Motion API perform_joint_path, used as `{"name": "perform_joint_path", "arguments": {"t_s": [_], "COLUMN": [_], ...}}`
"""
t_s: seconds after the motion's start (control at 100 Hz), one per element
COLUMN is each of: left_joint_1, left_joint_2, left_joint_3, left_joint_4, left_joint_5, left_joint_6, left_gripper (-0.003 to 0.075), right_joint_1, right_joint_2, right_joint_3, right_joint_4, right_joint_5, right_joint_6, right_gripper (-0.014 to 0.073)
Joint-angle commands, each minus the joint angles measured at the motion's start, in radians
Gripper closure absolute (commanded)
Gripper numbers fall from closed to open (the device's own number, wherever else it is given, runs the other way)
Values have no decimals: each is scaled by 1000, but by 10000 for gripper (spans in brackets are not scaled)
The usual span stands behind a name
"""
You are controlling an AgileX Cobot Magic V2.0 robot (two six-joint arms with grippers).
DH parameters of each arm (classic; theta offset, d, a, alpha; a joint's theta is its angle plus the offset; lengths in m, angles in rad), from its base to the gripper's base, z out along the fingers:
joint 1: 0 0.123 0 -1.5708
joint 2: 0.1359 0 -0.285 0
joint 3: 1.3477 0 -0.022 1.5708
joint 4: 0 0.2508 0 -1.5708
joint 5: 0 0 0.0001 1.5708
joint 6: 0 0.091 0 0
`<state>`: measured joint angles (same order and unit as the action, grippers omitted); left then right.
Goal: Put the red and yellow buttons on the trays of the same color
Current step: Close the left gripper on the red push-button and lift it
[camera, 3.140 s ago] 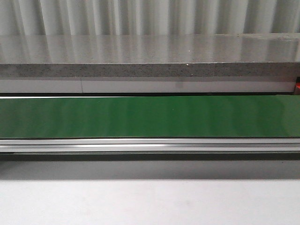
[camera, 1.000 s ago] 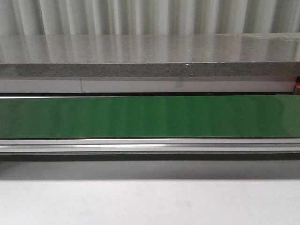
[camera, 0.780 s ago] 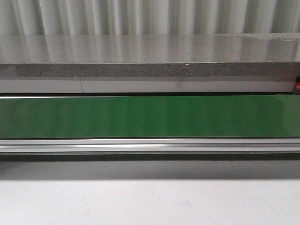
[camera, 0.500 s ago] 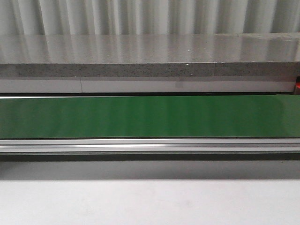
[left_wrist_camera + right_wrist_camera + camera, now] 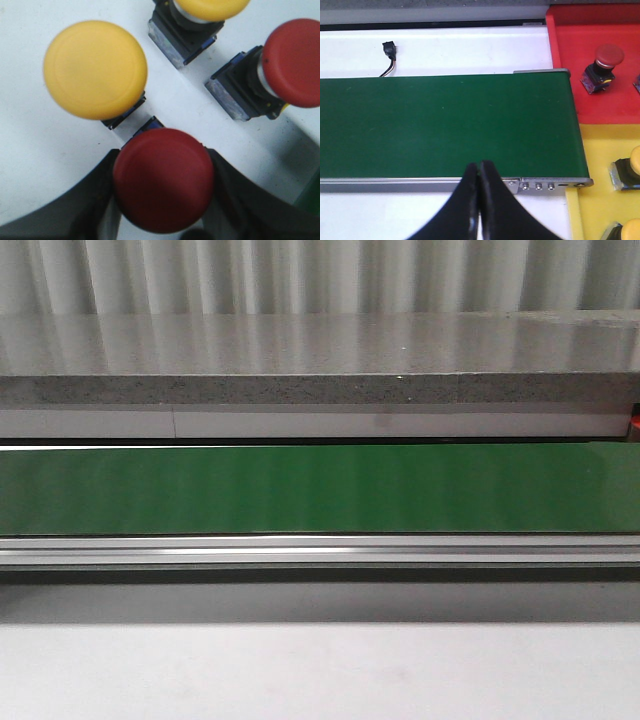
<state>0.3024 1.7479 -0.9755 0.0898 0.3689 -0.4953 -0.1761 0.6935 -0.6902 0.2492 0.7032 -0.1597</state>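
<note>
We record a white tabletop [image 5: 30,150] beneath the left wrist camera, and in the front view a green conveyor belt [image 5: 320,488] running side to side before a grey stone ledge [image 5: 320,388]. Between the left gripper's [image 5: 162,192] two dark fingers [image 5: 95,200] sits a red button [image 5: 163,179], its mushroom cap facing the camera and its body hidden below, long axis running along the line of sight; the fingers stand against both sides of the cap, gripping it. Around it we count three further buttons: one yellow button [image 5: 95,69] just beside it with cap likewise facing the camera, a second yellow button [image 5: 200,15] tipped on its side and cut by the frame edge, and a second red button [image 5: 280,70] also lying on its side. The right gripper [image 5: 479,200] hangs over the belt's near rail, fingers pressed together on nothing. Beyond the belt end lie a red tray [image 5: 615,107] carrying two red buttons [image 5: 601,67] and a yellow tray [image 5: 600,205] carrying two partly visible yellow buttons [image 5: 629,170].
</note>
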Motion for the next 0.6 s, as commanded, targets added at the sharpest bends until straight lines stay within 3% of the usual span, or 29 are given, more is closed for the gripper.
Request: {"name": "perform_joint_path", "arguments": {"t_s": [0.0, 0.07, 0.59], "left_joint_1": [2, 2, -99], "left_joint_2": [-56, -68, -297], "left_joint_3": [-27, -27, -27], "left_joint_4": [-5, -5, 3], "left_joint_5": [-37, -32, 75], "left_joint_6": [-10, -8, 78], "left_gripper": [664, 740, 740], "right_joint_1": [3, 3, 3], "right_joint_2": [-4, -4, -4], "right_joint_3": [-25, -25, -25], "right_joint_4": [6, 6, 6], "right_joint_5": [-60, -60, -60], "right_joint_6": [-9, -9, -9], "right_gripper": [661, 661, 661]}}
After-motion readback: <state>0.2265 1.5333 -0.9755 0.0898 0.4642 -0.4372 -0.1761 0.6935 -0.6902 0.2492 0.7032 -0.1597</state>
